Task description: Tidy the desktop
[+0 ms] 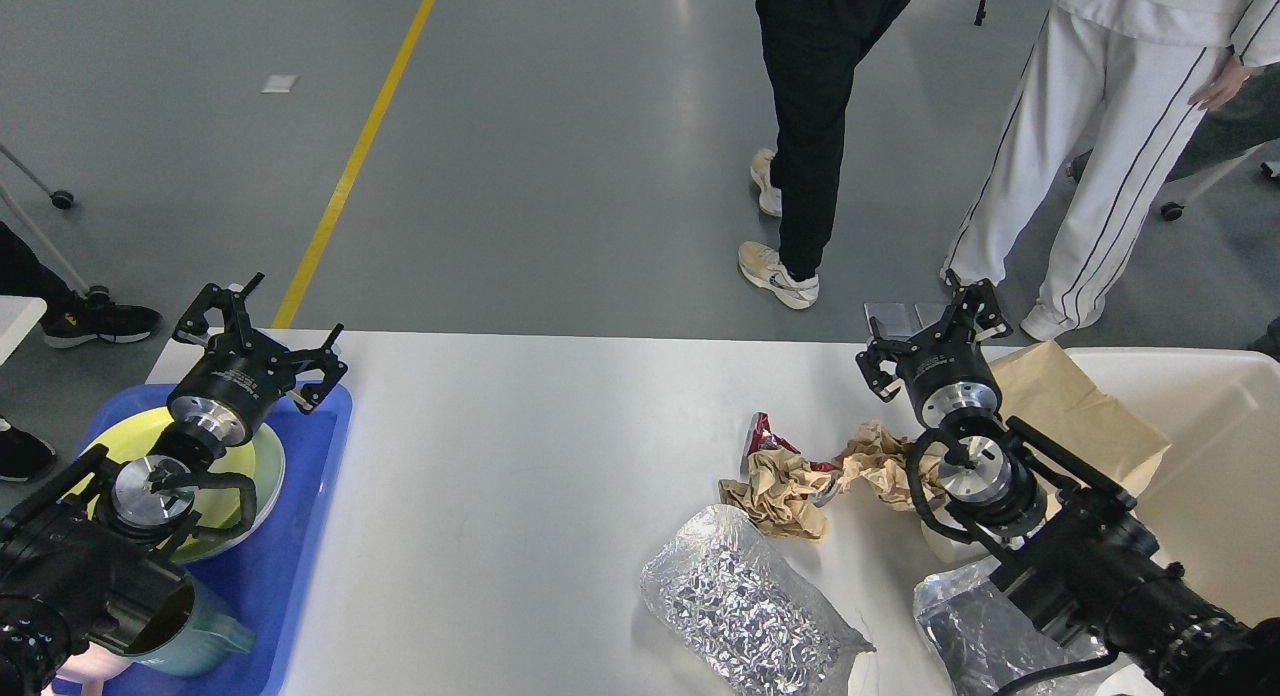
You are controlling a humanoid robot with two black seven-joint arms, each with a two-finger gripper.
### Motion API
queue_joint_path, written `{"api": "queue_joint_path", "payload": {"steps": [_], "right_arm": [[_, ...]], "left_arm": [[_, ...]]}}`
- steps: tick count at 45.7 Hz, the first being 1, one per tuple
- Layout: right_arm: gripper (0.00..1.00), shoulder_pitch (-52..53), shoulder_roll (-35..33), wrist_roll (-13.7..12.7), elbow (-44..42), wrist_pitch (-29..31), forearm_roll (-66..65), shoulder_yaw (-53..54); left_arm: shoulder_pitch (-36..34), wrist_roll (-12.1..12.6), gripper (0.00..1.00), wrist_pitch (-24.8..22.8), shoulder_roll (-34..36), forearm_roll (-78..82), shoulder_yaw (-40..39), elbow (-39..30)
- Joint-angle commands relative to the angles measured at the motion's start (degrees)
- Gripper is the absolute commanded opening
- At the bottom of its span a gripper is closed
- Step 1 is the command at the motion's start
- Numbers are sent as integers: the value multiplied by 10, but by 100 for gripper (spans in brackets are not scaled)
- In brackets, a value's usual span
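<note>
Tidying desktop (520, 456), litter still out, both grippers empty.
Near edge: foil bag (745, 601); behind it crumpled brown paper (785, 486) and red wrapper (760, 434) (likely bound for cream bin (1215, 456)). Left gripper (262, 336) over blue tray (325, 446), fingers spread; right gripper (935, 338) fingers apart, holding nothing.

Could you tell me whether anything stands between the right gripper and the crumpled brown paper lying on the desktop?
Nothing visible does: the right gripper hangs open just right of the crumpled brown paper on the desktop.
</note>
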Motion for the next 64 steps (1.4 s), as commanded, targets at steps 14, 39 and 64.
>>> {"api": "queue_joint_path", "payload": {"steps": [14,39,64], "right_arm": [[100,2,-22,0,-6,2,2,-3],[100,0,-49,3,-3,4,1,-4],[100,112,-196,0,-2,241,-108,-235]], "left_arm": [[0,0,96,-1,-1,0,0,0],[0,0,96,-1,0,0,0,0],[0,0,96,-1,0,-1,0,0]]}}
